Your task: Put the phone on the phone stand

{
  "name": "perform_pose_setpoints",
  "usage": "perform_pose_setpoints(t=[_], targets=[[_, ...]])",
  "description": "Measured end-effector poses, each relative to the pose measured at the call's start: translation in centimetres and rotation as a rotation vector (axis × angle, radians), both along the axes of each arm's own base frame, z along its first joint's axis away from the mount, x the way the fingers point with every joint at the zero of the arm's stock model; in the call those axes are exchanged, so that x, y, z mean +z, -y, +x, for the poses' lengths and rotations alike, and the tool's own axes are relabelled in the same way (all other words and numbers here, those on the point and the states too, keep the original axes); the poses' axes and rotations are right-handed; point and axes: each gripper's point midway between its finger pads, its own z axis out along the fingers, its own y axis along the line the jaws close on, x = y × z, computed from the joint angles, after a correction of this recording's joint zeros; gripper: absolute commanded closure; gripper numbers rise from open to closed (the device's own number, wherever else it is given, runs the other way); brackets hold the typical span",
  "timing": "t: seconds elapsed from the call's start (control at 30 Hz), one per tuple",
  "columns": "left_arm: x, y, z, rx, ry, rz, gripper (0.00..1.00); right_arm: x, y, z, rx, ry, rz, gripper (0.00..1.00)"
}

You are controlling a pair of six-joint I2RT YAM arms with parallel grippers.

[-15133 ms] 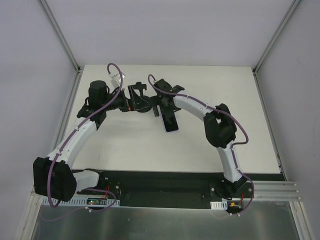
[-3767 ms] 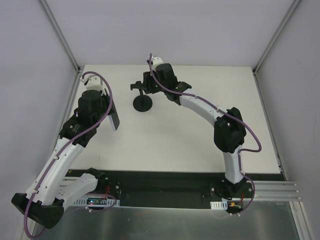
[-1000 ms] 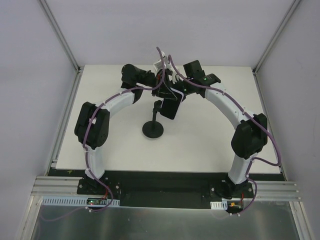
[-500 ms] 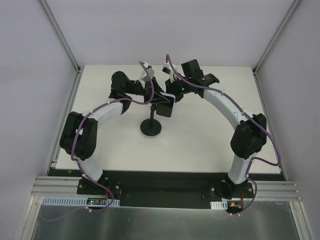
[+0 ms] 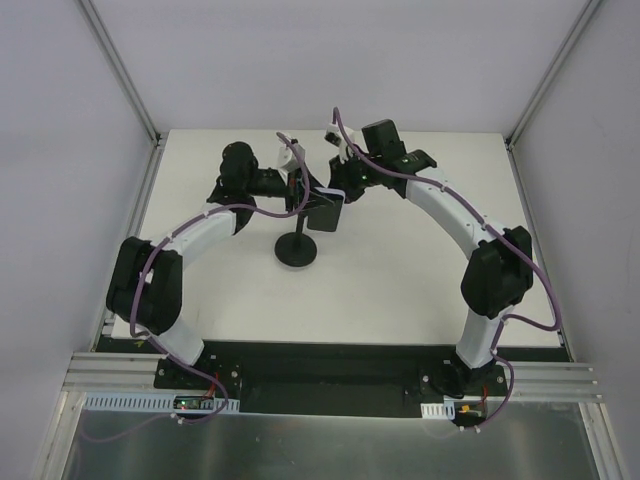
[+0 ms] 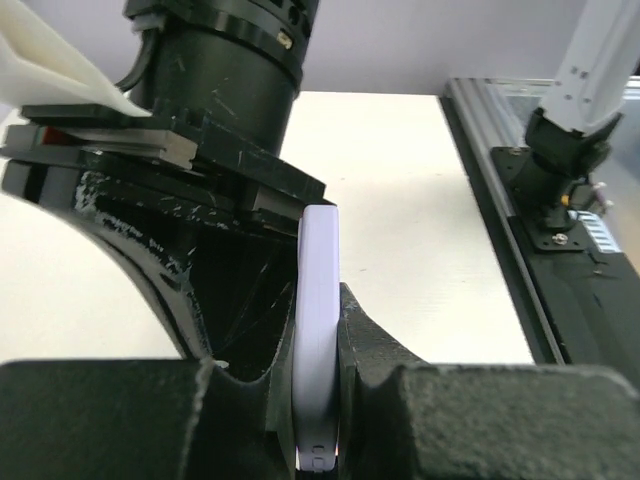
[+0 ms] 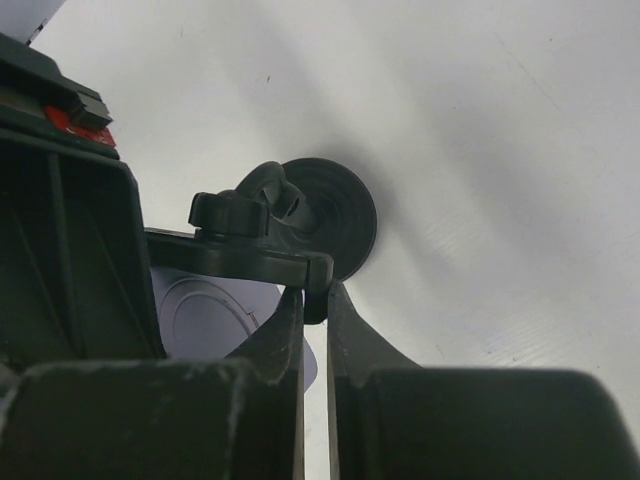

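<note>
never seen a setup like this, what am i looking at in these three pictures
Two robot arms are bolted at the near edge of a white table. One picture looks down from above; the other two come from cameras on the wrists. The left gripper is shut on the phone, seen edge-on. The right gripper pinches the top bracket of the phone stand, whose round base hangs above the table. Whether the phone is seated yet I cannot tell.

Robot lab: white table [image 5: 400, 290], aluminium frame rails [image 5: 120, 70], plain walls [image 5: 300, 60] (2 bolted arms [image 5: 445, 205]).
</note>
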Motion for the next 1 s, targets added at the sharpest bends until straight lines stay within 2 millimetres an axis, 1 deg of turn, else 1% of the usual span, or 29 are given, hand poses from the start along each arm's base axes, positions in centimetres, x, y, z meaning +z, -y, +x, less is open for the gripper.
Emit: perform_pose_setpoints(t=[0.07, 0.17, 0.27, 0.33, 0.4, 0.43, 0.53, 0.6, 0.67, 0.83, 1.0], targets=[[0.1, -0.3, 0.3, 0.053, 0.010, 0.012, 1.00, -0.1, -0.2, 0.1, -0.010, -0.005, 0.012, 1.00], [-0.3, -1.4, 0.6, 0.199, 0.020, 0.028, 1.00, -0.3, -0.7, -0.1, -0.025, -0.012, 0.037, 1.00], [-1.3, -2.5, 0.9, 0.383, 0.001, 0.056, 1.00, -0.5, -0.9, -0.7, -0.088, 0.016, 0.071, 1.00], [-2.1, -2.7, 1.1, 0.540, 0.013, 0.074, 1.00, -0.8, -0.4, -0.9, -0.178, 0.051, 0.071, 1.00], [-2.6, -2.6, 1.1, 0.694, 0.102, 0.082, 1.00, -1.0, 0.5, -1.3, -0.316, 0.101, 0.065, 1.00], [-3.0, -2.4, 1.0, 0.750, 0.138, 0.086, 1.00, -0.9, 0.9, -1.5, -0.387, 0.140, 0.058, 1.00], [-3.4, -2.2, 1.7, 0.889, 0.241, 0.083, 1.00, -0.7, 2.2, -1.9, -0.590, 0.225, 0.034, 1.00], [-3.8, -1.9, 1.9, 0.927, 0.250, 0.068, 1.00, -0.9, 2.6, -1.9, -0.689, 0.269, 0.017, 1.00], [-3.6, -1.8, 2.2, 0.961, 0.246, 0.033, 1.00, -0.6, 2.9, -1.8, -0.780, 0.312, 0.019, 1.00], [-3.7, -0.8, 2.8, 0.996, 0.233, -0.023, 1.00, -0.5, 3.9, -1.4, -0.915, 0.336, 0.017, 1.00], [-3.5, -0.6, 3.0, 1.005, 0.186, -0.060, 1.00, -0.2, 4.1, -1.8, -1.009, 0.332, 0.049, 0.99]])
